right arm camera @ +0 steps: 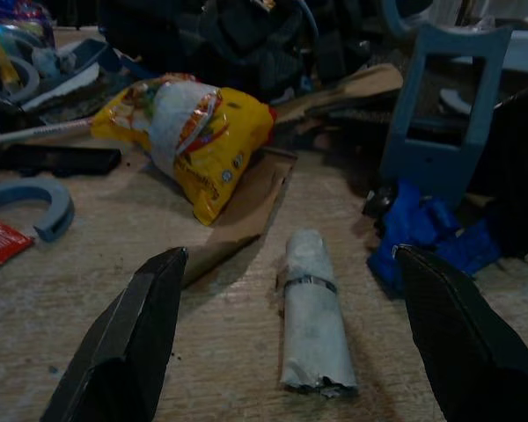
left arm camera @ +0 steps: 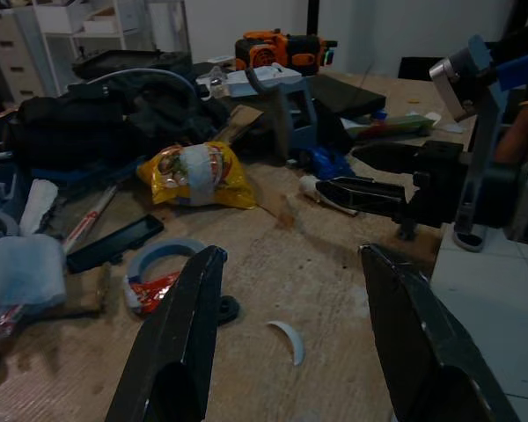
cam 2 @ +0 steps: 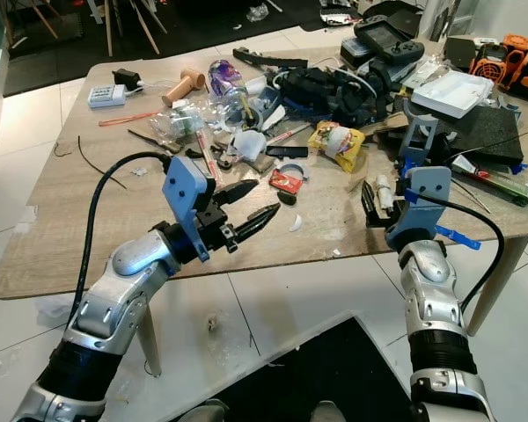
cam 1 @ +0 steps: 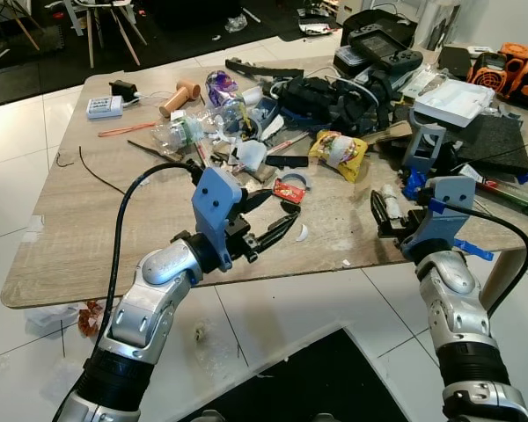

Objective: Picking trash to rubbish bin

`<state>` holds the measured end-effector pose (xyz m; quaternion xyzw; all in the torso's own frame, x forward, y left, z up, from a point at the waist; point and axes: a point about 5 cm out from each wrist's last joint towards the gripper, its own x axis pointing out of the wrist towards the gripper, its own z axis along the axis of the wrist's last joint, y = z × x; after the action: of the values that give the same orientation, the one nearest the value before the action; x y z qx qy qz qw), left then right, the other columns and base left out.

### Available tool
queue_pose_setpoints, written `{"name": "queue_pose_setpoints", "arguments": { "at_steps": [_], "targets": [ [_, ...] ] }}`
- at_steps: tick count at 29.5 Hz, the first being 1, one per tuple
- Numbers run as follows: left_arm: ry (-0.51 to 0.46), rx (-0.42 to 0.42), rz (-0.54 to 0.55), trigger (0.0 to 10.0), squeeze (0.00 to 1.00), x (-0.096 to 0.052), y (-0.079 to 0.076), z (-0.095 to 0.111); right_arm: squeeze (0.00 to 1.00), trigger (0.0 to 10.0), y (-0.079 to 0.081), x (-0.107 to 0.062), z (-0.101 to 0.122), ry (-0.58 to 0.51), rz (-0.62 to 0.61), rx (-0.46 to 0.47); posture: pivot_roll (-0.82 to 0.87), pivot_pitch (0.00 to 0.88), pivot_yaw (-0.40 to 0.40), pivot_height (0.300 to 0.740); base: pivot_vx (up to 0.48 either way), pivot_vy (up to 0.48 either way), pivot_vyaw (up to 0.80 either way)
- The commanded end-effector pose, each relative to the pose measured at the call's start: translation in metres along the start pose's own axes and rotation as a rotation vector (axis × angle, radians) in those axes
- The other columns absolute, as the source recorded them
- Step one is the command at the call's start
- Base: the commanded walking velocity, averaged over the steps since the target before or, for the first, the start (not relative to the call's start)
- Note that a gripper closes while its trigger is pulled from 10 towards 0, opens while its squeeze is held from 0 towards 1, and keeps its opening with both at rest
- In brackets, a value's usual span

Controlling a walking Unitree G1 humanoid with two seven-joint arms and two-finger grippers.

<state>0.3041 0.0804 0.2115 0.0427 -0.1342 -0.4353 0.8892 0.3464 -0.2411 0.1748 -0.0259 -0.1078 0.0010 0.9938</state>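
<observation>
Right tool (right arm camera: 290, 352) spread, one white paper roll (right arm camera: 311, 312) between its fingers on the surface (cam 1: 88, 237). Left tool (cam 1: 277, 218) spread near one red packet (cam 1: 289, 190), one yellow bag (cam 1: 339, 153).

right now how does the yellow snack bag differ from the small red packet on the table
The yellow snack bag is bigger, puffed and crumpled, with a white band across its middle; the small red packet is little and lies flat. The bag sits farther back, beside the black bag pile; the packet lies nearer the front edge, just beyond the open left claw. Both are loose wrappers lying on the wooden table, touched by neither claw.
</observation>
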Motion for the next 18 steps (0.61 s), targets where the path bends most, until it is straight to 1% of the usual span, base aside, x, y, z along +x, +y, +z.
{"name": "queue_pose_setpoints", "arguments": {
  "at_steps": [1,6,18],
  "targets": [
    [0.026,0.013,0.010,10.0,0.00,-0.0016,0.0022,-0.0025,0.00,10.0,-0.0031,-0.0015,-0.0037,0.006,-0.005,0.010,-0.03,0.221,0.097,0.740,0.000,0.000,0.00],
    [0.042,0.021,0.019,10.0,0.00,-0.0042,0.0057,-0.0008,0.00,10.0,-0.0058,0.0027,-0.0089,0.024,0.006,-0.001,0.00,0.252,0.110,0.740,0.000,0.000,0.00],
    [0.063,0.024,0.019,10.0,0.00,-0.0060,0.0065,-0.0007,0.00,10.0,-0.0078,0.0085,-0.0115,0.057,-0.006,-0.003,0.01,0.266,0.120,0.740,0.000,0.000,0.00]
  ]
}}
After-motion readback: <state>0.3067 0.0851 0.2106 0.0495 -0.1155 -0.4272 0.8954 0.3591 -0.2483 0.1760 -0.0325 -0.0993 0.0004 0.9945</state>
